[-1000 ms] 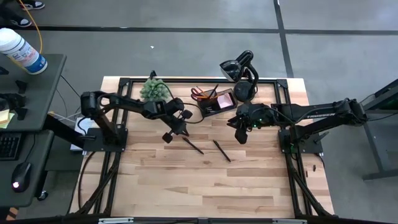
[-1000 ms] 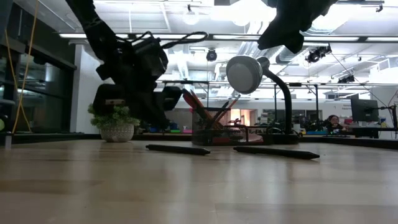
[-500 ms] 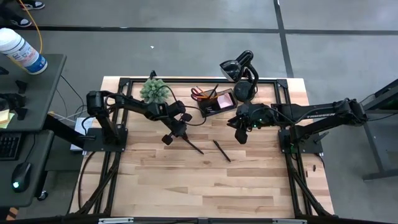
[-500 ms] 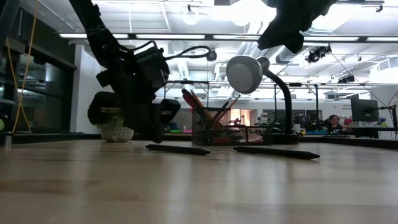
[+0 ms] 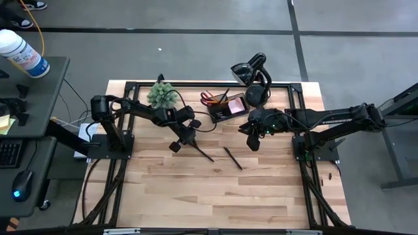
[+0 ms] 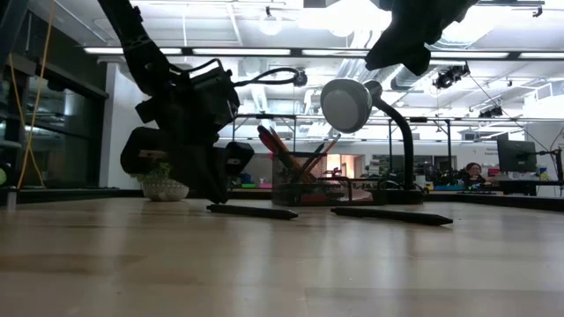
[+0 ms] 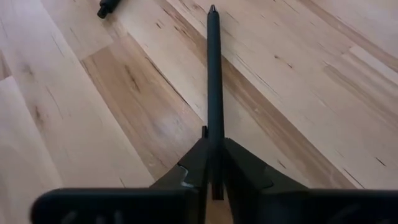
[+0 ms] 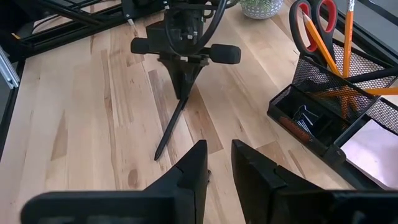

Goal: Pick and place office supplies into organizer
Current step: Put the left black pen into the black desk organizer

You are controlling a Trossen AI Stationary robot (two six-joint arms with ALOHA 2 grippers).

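A black pen (image 5: 204, 154) lies on the wood table, with a second black pen (image 5: 232, 158) to its right. My left gripper (image 5: 185, 138) is low over the first pen's far-left end and slightly open around it (image 7: 214, 168). In the low view both pens (image 6: 251, 211) (image 6: 392, 215) lie flat on the table. The black mesh organizer (image 5: 226, 106) stands near the far edge, holding red scissors, orange pencils and a pink pad (image 8: 323, 99). My right gripper (image 5: 252, 142) hovers open to the right of the pens, below the organizer, touching nothing (image 8: 219, 165). My left gripper has the first pen's far-left end (image 7: 214, 146) between its two fingers, not yet pinching it. The fingers slant down from the table's far-left side, and the pen runs straight on ahead of them. The pen's body (image 6: 251, 211) lies on the table.
A black curved-neck lamp (image 5: 251, 81) stands at the far edge beside the organizer, and a spiky green plant (image 5: 161, 94) sits to the left of it. Black frame rails run along the table's left, right and far sides. The near half of the table (image 5: 215, 196) is bare wood.
My left gripper has sunk toward the table and drawn slightly toward the left, coming down onto the first pen's far-left end. Both pens lie where they were. My right arm has kept still.
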